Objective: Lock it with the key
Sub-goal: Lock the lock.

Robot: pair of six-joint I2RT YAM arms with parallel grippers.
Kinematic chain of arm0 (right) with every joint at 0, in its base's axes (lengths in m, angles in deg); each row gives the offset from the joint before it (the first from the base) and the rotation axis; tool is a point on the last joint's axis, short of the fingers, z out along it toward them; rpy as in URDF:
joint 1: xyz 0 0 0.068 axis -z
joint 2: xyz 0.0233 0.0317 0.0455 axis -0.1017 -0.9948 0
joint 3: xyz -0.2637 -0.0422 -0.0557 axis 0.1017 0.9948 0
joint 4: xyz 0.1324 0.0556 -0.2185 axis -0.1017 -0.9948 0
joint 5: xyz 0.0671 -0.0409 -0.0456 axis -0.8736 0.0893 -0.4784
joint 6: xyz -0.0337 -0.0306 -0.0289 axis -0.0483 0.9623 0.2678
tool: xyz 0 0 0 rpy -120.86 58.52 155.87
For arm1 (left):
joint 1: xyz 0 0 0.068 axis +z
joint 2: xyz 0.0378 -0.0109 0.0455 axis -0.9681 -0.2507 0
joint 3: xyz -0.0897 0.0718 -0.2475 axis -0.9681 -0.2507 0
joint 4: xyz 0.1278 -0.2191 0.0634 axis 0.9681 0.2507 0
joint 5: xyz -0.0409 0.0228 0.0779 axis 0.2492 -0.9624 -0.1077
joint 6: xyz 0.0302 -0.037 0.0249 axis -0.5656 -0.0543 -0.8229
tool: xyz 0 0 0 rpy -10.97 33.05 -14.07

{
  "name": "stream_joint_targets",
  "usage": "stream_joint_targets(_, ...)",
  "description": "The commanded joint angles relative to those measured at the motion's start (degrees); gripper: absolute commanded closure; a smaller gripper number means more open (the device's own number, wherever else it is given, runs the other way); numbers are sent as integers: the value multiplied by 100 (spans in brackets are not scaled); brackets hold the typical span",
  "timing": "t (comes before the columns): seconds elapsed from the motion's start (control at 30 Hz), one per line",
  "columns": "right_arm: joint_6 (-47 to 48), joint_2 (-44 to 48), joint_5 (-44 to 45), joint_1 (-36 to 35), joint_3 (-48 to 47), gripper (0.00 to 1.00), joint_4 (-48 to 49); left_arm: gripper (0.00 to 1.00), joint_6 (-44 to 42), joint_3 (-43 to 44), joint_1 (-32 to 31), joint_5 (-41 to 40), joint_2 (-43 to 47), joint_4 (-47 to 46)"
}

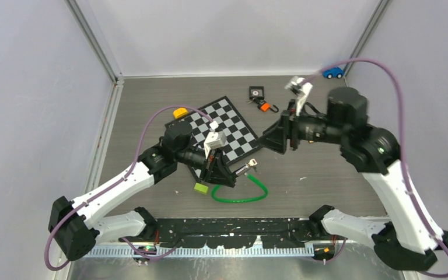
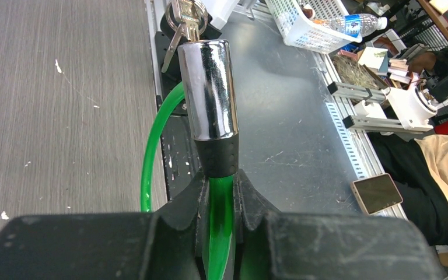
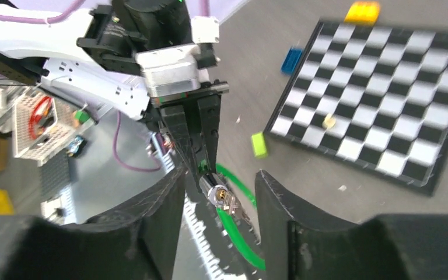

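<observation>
Starting with the top external view, the left gripper (image 1: 220, 174) sits mid-table toward the near edge, just off the near corner of the chessboard (image 1: 224, 122). It holds the green cable (image 1: 240, 197) directly behind the lock cylinder (image 1: 242, 170). The cylinder therefore projects toward the right edge, with the key bunch (image 1: 253, 165) at its free end. This orientation presents the keyed end to the opposite arm. The right gripper (image 1: 270, 140) hangs off the chessboard's right corner, aimed at the lock, near it but apart from it. A green block (image 1: 200, 188) lies just beside the left gripper.

Left wrist view: both fingers (image 2: 189, 201) are clamped on the green cable (image 2: 151, 151) just below the black collar (image 2: 217, 154). The lock cylinder (image 2: 210, 87) stands straight out from the jaws, and the key bunch (image 2: 185, 17) hangs at its tip. Gripping behind the collar leaves the chrome body and the key unobstructed. Because the hold is on flexible cable, the cylinder will likely twist under turning load.

Right wrist view: the fingers (image 3: 151, 221) stand apart and hold nothing. They frame the end of the lock cylinder (image 3: 213, 191) and the key bunch (image 3: 231, 205). A key appears to be seated in the cylinder end, though this is too small to confirm. The key has not yet been grasped. The next move probably calls for closing on the key head squarely, then rotating the wrist.
</observation>
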Motion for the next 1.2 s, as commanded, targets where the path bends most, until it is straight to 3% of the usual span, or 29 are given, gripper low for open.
stream_joint_targets(0.0,-732,-707,-516,23,151,45,-1036,100,-190,309,22,75,163,-51)
stream_joint_targets(0.23,-743,-676,-710,19,447,42,-761,100,-219,270,18,52,229,-2)
stream_joint_targets(0.57,-505,-478,-996,20,667,48,-713,100,-232,273,22,67,200,2)
stream_joint_targets(1.17,-264,-537,-1670,18,983,81,-295,100,-178,265,22,67,164,-44)
